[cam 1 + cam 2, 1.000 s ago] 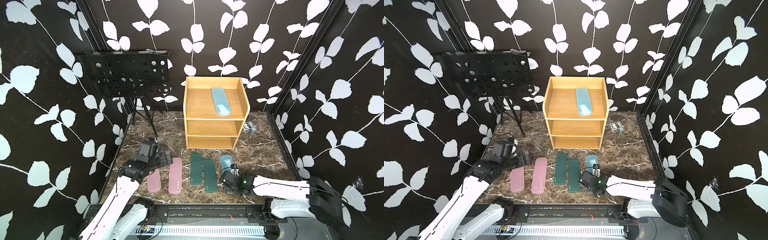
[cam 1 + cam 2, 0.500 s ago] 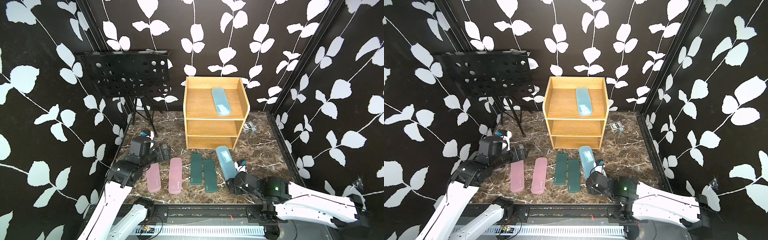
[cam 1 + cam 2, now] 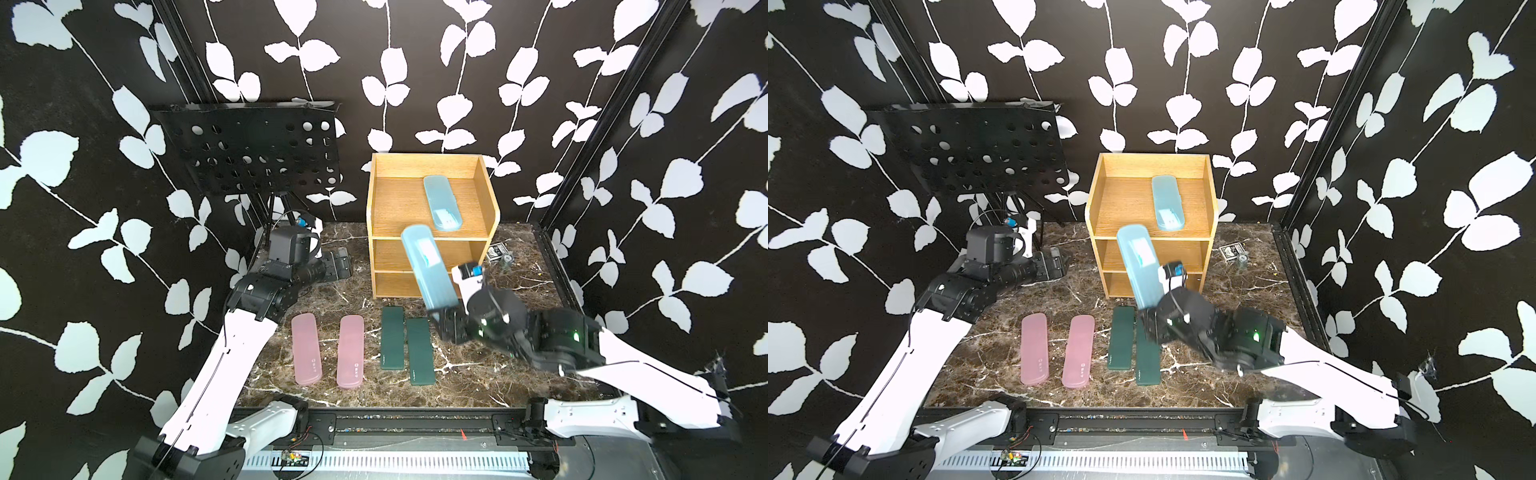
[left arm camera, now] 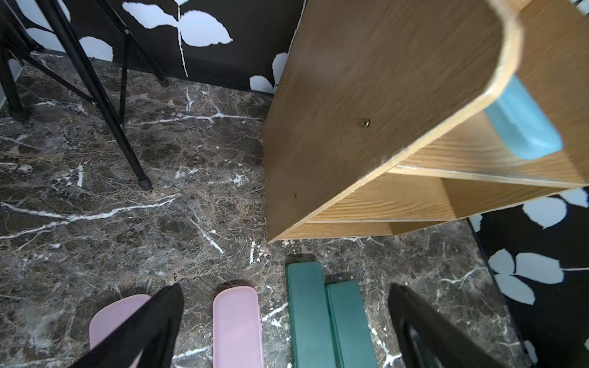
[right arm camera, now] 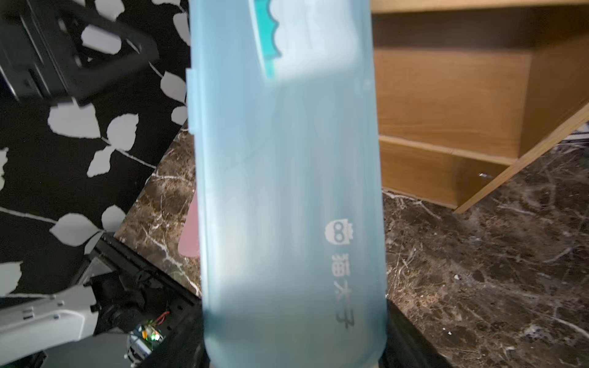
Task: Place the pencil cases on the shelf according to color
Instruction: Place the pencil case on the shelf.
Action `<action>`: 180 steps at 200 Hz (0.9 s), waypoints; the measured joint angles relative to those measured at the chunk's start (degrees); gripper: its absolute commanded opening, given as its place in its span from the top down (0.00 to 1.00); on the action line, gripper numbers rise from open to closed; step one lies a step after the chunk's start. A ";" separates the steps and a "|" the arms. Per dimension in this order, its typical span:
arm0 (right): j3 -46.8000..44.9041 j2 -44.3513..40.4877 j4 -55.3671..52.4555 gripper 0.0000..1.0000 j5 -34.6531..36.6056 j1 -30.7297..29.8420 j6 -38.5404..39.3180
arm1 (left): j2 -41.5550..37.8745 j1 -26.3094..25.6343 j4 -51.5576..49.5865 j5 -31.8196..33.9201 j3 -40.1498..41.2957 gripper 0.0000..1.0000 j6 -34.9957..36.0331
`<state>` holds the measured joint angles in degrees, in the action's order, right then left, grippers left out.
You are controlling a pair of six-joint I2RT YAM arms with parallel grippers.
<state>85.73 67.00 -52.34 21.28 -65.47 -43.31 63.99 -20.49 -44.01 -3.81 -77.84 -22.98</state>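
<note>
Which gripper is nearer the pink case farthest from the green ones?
Left. The left gripper hangs open above the table beyond that pink case's far end. The right gripper, shut on a blue case, is on the other side of both green cases.

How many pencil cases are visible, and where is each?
6. Two pink cases and two dark green cases lie on the table; one blue case lies on the shelf's top tier; a second blue case is in the right gripper. None seems hidden.

The right tool (image 3: 441, 312) holds 1 blue pencil case (image 3: 426, 266) tilted before the shelf (image 3: 395, 208).
</note>
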 measured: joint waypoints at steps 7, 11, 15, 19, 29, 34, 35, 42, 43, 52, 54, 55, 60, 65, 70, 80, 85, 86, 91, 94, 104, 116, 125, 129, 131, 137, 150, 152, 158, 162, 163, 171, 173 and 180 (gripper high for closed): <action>3.23 2.03 -0.44 0.50 -0.02 2.10 0.68 | 0.59 0.00 0.26 0.22 0.02 0.01 0.35; 4.72 2.97 -0.72 0.49 -0.04 3.10 1.03 | 0.94 0.00 0.57 0.35 0.07 0.01 0.59; 6.64 4.28 -1.11 0.49 0.00 4.17 1.51 | 1.20 0.00 0.85 0.44 0.13 0.01 0.83; 8.17 5.25 -1.29 0.49 0.00 5.01 1.79 | 1.44 0.00 1.18 0.52 0.26 0.01 1.14; 12.31 8.28 -1.73 0.49 0.00 7.04 2.62 | 1.84 0.00 1.97 0.81 0.59 0.01 1.90; 14.32 9.88 -1.90 0.49 0.00 7.93 2.99 | 1.99 0.00 2.43 0.96 0.76 0.01 2.34; 14.58 10.10 -1.95 0.49 -0.02 8.04 3.02 | 2.03 0.00 2.54 1.05 0.79 0.01 2.49; 17.18 12.24 -2.14 0.49 -0.09 9.16 3.48 | 2.25 0.00 2.99 1.36 0.94 0.01 3.17; 17.75 12.66 -2.16 0.49 -0.20 9.40 3.54 | 2.27 0.00 3.06 1.31 0.94 0.01 3.23; 21.00 15.50 -2.45 0.49 -0.55 10.67 4.07 | 2.62 0.00 3.56 1.70 0.98 0.01 4.07; 21.75 16.31 -2.43 0.49 -0.59 10.93 4.17 | 2.75 0.00 3.72 1.73 0.98 0.01 4.31; 22.01 16.55 -2.47 0.49 -0.66 11.02 4.20 | 2.78 0.00 3.76 1.75 0.98 0.01 4.37; 23.85 18.27 -2.54 0.49 -0.85 11.65 4.44 | 3.02 0.02 4.11 1.92 1.01 0.01 4.87; 25.57 20.00 -2.62 0.49 -1.11 12.22 4.66 | 3.23 0.02 4.48 2.01 1.09 0.01 5.35; 27.23 21.75 -2.75 0.49 -1.27 12.70 4.90 | 3.39 0.02 5.03 2.03 1.29 0.01 5.88; 30.56 25.33 -2.91 0.49 -1.20 13.49 5.38 | 3.37 0.02 6.49 2.03 2.40 0.01 6.62; 32.00 26.86 -3.06 0.49 -1.27 13.84 5.51 | 3.13 0.02 7.63 2.03 3.43 0.01 6.93; 32.44 27.34 -3.08 0.49 -1.22 13.90 5.57 | 3.06 0.02 7.74 2.01 3.61 0.01 6.97; 33.97 29.05 -3.19 0.49 -1.20 14.27 5.75 | 2.69 0.02 9.01 2.01 4.92 0.01 7.17; 34.75 29.94 -3.28 0.49 -1.14 14.43 5.90 | 2.45 0.02 9.53 2.01 5.75 0.01 7.19; 37.20 32.72 -3.65 0.48 -1.11 15.02 6.27 | 1.66 0.02 11.26 1.99 8.50 0.01 7.26; 39.23 35.30 -3.87 0.48 -1.07 15.56 6.56 | 1.33 0.02 12.39 1.88 10.91 0.01 7.41; 40.22 36.68 -4.13 0.48 -1.14 16.02 6.71 | 1.46 0.02 13.00 1.66 11.89 0.01 7.58; 40.63 37.31 -4.24 0.47 -1.18 16.31 6.71 | 1.60 0.02 13.31 1.46 12.24 0.01 7.63; 40.74 37.46 -4.26 0.47 -1.18 16.39 6.71 | 1.62 0.02 13.42 1.44 12.35 0.01 7.67; 41.09 38.12 -4.33 0.47 -1.22 16.76 6.73 | 1.77 0.02 13.92 1.14 12.72 0.01 7.85; 41.79 39.32 -4.59 0.46 -1.46 17.66 6.73 | 1.84 0.04 15.28 0.33 13.66 0.01 8.20; 41.88 39.43 -4.61 0.46 -1.44 17.75 6.73 | 1.84 0.04 15.47 0.24 13.81 0.01 8.24; 42.23 39.91 -4.66 0.45 -1.53 18.10 6.75 | 1.77 0.04 16.31 -0.15 14.38 0.01 8.44; 42.49 40.22 -4.55 0.45 -1.53 18.29 6.78 | 1.68 0.04 16.98 -0.31 14.93 0.01 8.59; 42.56 40.28 -4.55 0.45 -1.55 18.32 6.78 | 1.66 0.04 17.16 -0.28 15.02 0.01 8.59; 43.19 40.76 -4.39 0.44 -1.62 18.75 6.82 | 1.53 0.04 18.36 -0.52 16.13 0.01 8.76; 43.32 40.87 -4.37 0.44 -1.68 18.84 6.84 | 1.46 0.04 18.67 -0.55 16.50 0.01 8.85; 43.71 41.20 -4.33 0.42 -1.79 19.15 6.84 | 1.38 0.04 19.30 -0.68 17.42 0.01 8.96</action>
<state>129.45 108.20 -56.66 19.49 -46.33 -36.47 65.36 -20.45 -24.71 -4.49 -60.42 -14.02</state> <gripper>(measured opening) 0.738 0.990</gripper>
